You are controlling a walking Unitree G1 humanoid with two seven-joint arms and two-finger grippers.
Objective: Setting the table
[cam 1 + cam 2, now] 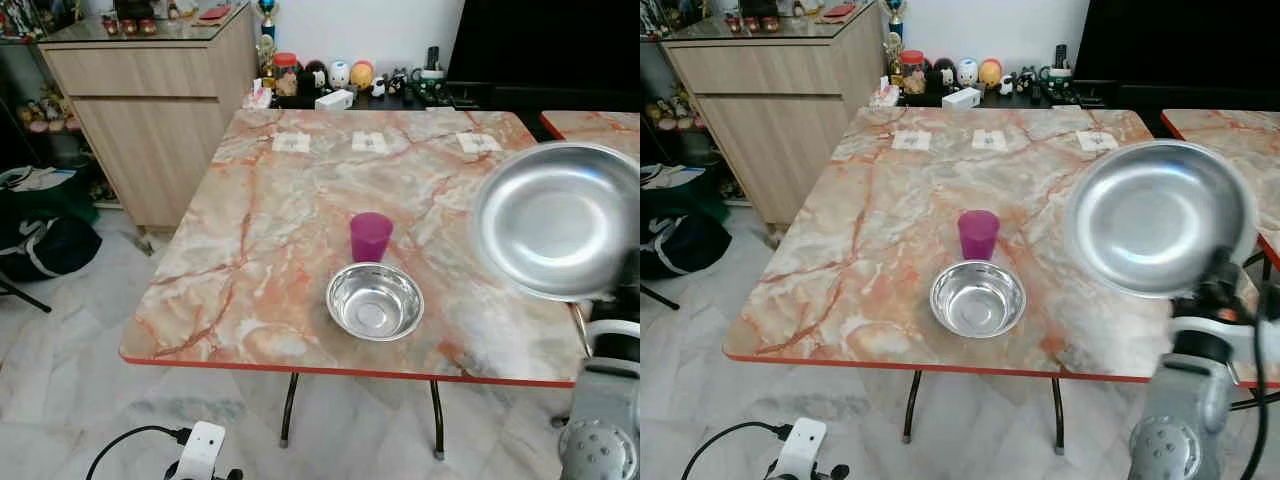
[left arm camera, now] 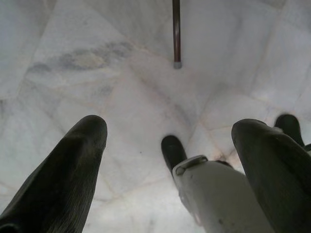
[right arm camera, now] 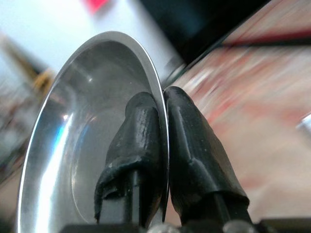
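You are carrying a wide, shallow stainless steel plate point(image 1: 1155, 215) in the right hand point(image 3: 163, 145), whose two black fingers are pinching its rim, one inside and one outside. The plate is tilting steeply in the air, above the near right part of the marble-patterned orange bench point(image 1: 250, 210). Ahead and to the left of that hand, a small steel bowl point(image 1: 375, 300) is sitting just in front of a magenta plastic cup point(image 1: 371, 236). This looks like the placing step: next you are levelling the plate and lowering it onto bare bench beside the bowl. The left hand point(image 2: 170, 160) is hanging idle over the floor, fingers spread wide, holding nothing.
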